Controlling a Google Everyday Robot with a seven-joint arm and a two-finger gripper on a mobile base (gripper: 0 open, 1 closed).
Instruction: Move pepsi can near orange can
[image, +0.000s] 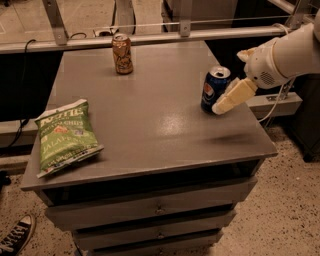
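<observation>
The white arm (287, 52) reaches in from the right, its gripper (223, 105) angled down-left.

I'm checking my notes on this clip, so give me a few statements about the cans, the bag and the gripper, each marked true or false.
1. The pepsi can and the orange can stand apart on the table. True.
2. The orange can lies on its side. False: it stands upright.
3. The gripper is close beside the pepsi can. True.
4. The green chip bag lies between the cans. False: it lies at the table's near left corner.
</observation>
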